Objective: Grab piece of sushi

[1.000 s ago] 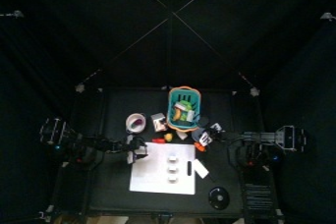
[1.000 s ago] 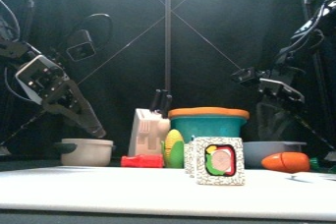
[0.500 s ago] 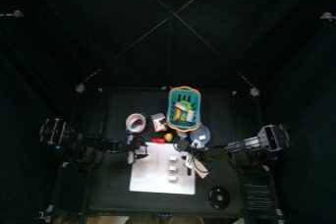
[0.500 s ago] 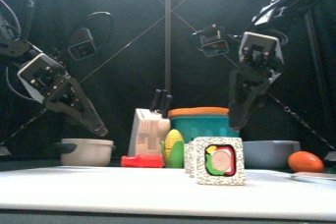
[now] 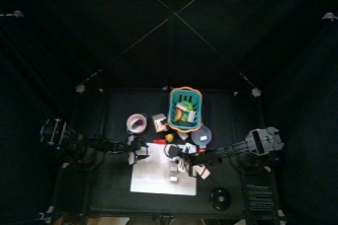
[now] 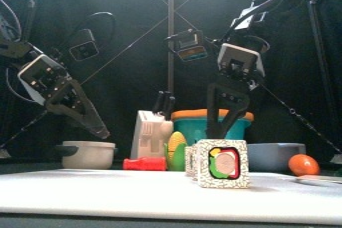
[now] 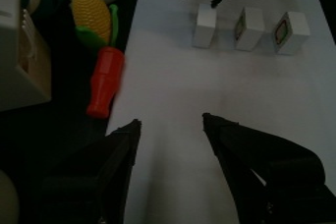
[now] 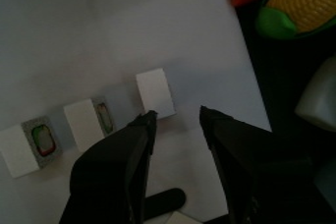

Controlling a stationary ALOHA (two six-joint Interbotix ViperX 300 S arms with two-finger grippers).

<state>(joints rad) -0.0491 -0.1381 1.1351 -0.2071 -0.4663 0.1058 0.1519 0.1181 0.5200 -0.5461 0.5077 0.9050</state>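
Your white board (image 5: 161, 178) carries three upright sushi pieces (image 8: 155, 92) in a row. Your right gripper (image 8: 175, 130), jaws spread, hovers above the end one; descend off-centre and you'll topple it into its neighbours.

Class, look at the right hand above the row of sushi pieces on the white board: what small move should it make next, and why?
Probably shift sideways towards the row, to centre the end piece between its fingers. The right hand is open, hovering over the end sushi piece of the row on the white board, not yet touching it. The left hand rests open at the board's other side.
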